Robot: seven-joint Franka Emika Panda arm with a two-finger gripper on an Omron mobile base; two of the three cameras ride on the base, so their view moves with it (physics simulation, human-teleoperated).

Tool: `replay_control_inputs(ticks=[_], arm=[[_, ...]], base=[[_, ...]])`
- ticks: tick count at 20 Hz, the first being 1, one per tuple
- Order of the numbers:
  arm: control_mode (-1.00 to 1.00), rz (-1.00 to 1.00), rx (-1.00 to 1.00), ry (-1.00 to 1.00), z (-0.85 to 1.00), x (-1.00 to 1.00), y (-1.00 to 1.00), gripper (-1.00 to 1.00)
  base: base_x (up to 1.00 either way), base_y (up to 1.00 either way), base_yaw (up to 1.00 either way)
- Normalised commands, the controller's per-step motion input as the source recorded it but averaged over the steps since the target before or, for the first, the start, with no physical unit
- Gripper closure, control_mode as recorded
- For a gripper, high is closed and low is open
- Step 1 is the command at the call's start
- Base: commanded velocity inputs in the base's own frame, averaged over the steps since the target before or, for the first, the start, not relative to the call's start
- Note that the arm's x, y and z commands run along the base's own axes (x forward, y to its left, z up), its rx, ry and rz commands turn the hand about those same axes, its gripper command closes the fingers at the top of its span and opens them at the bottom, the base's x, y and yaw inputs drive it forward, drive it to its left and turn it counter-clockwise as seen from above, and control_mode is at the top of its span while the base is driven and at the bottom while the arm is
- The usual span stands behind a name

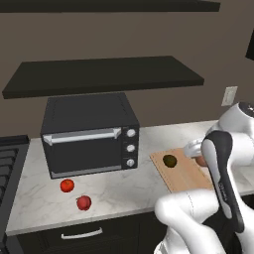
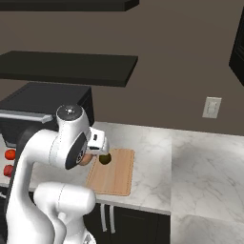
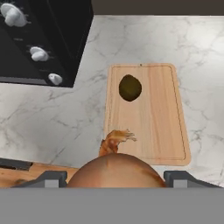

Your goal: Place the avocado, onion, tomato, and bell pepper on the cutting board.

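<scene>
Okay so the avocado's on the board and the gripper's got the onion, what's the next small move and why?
Probably carry the onion a little forward over the bare wood of the cutting board, then lower and release. The gripper is shut on the onion near the board's close edge, and the avocado occupies the far end, so the near half is free.

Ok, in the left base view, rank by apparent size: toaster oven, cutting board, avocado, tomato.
1. Black boxy toaster oven
2. Light-brown wooden rectangular cutting board
3. Dark olive oval avocado and bright orange-red round tomato look alike; the avocado sits slightly farther back, so unranked.
</scene>
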Motion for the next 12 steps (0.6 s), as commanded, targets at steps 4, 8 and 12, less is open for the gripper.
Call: replay_control_inputs(ticks=[4,8,12], arm=[[-1.0,0.0,0.0,0.01,-0.24,0.28,-0.38,1.0],[-1.0,0.0,0.0,0.06,-0.52,0.48,-0.17,1.0],[-1.0,0.0,0.0,0.02,-0.57,0.43,-0.01,1.0]], base=[[0.0,0.0,0.0],[0.0,0.0,0.0],[0.0,0.0,0.0]])
